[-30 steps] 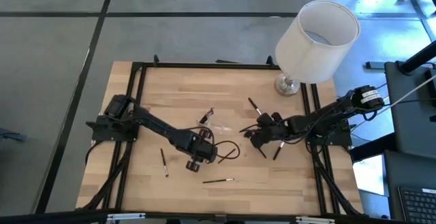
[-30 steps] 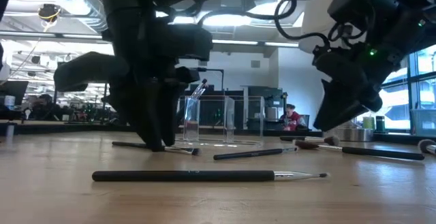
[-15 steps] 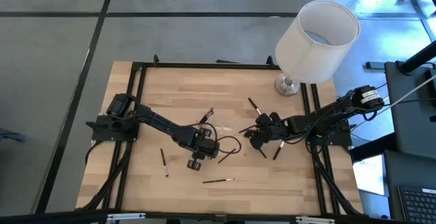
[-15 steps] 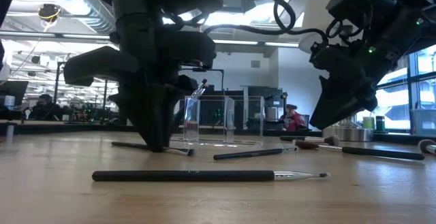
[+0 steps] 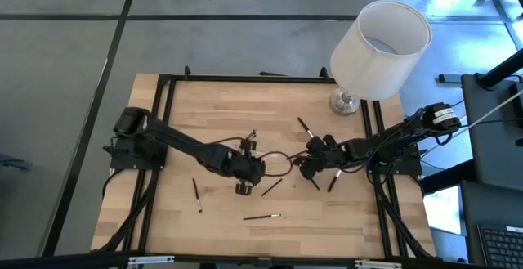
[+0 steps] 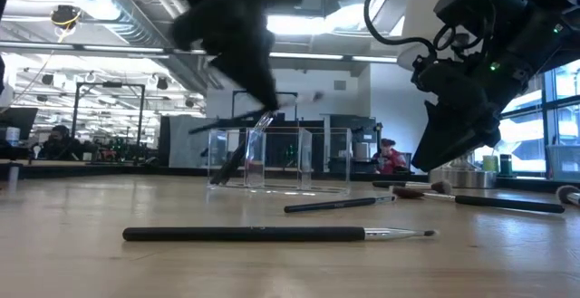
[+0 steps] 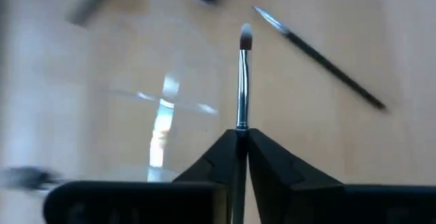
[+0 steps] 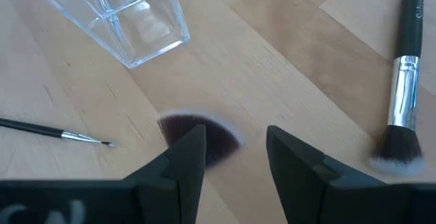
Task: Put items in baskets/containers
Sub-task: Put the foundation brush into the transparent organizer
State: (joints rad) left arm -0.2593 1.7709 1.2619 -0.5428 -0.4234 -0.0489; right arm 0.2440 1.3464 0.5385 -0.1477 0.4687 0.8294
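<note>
floor point(image 5: 65, 97): grey, dark seams | lamp point(image 5: 380, 48): white shade | ceiling lights point(image 6: 308, 26)

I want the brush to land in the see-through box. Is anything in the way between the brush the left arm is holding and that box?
Nothing visible blocks it. The left gripper has its jaws shut on a thin makeup brush, lifted off the table right beside the clear plastic tray. One brush already leans in the tray's left compartment; the others look free.
</note>
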